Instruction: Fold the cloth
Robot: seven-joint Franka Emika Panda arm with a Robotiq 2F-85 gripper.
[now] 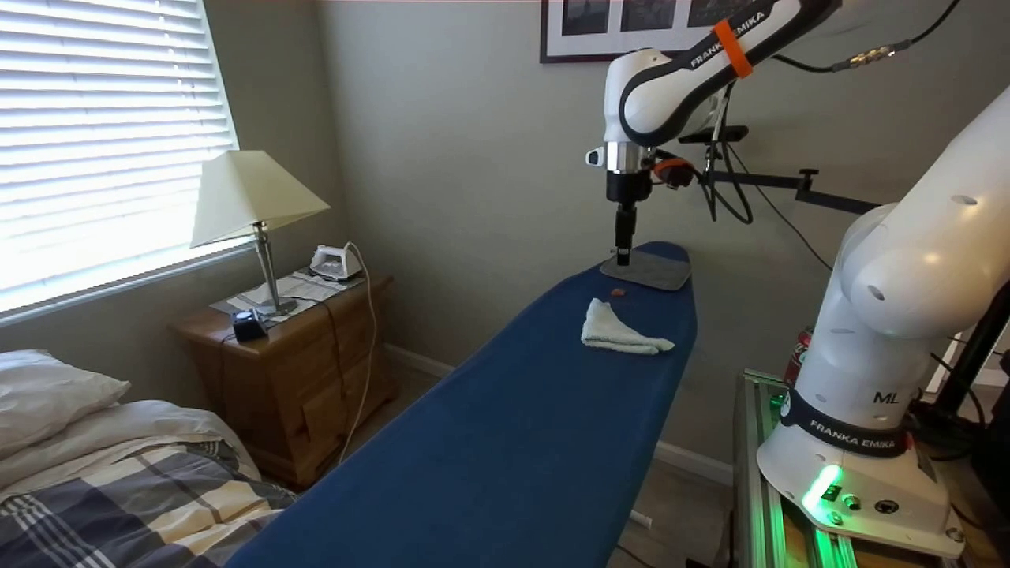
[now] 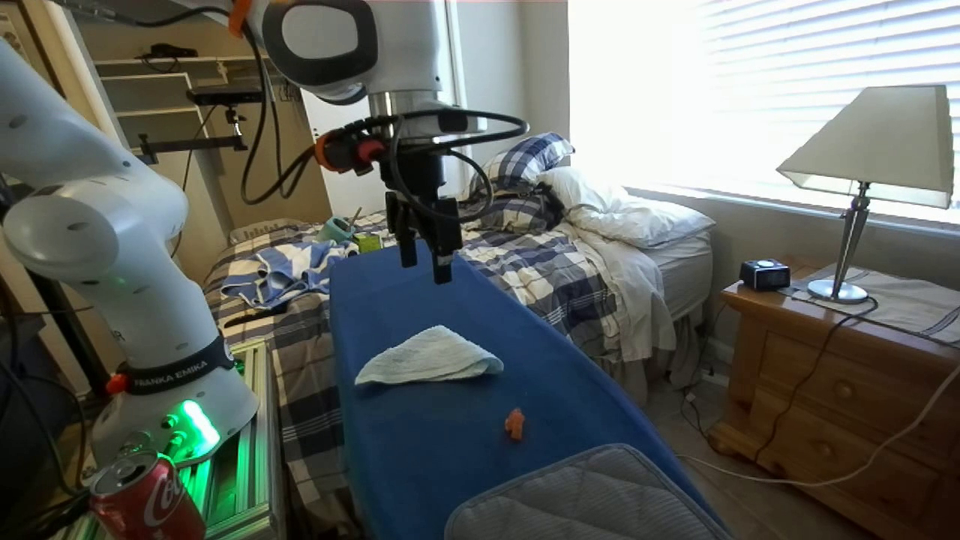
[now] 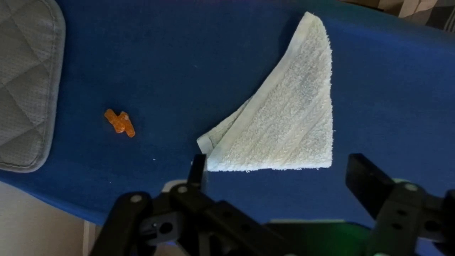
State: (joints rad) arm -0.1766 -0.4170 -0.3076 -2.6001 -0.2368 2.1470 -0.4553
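Note:
The white cloth (image 3: 284, 121) lies on the blue ironing board (image 1: 481, 457), folded over into a rough triangle. A strip of its lower layer shows past the upper edge at one corner in the wrist view. It also shows in exterior view 2. My gripper (image 3: 278, 161) is open and empty, its two fingers wide apart. It points down above the board, apart from the cloth, in both exterior views (image 1: 623, 256) (image 2: 425, 270). In the wrist view the left fingertip overlaps the cloth's lower left corner; the right fingertip is beyond its right edge.
A small orange piece (image 3: 120, 122) lies between the cloth and a grey quilted pad (image 2: 585, 495) at the board's narrow end. A nightstand (image 1: 292, 386) with a lamp (image 1: 256, 197) and an iron (image 1: 335, 262), and a bed (image 2: 555, 285), stand beside the board.

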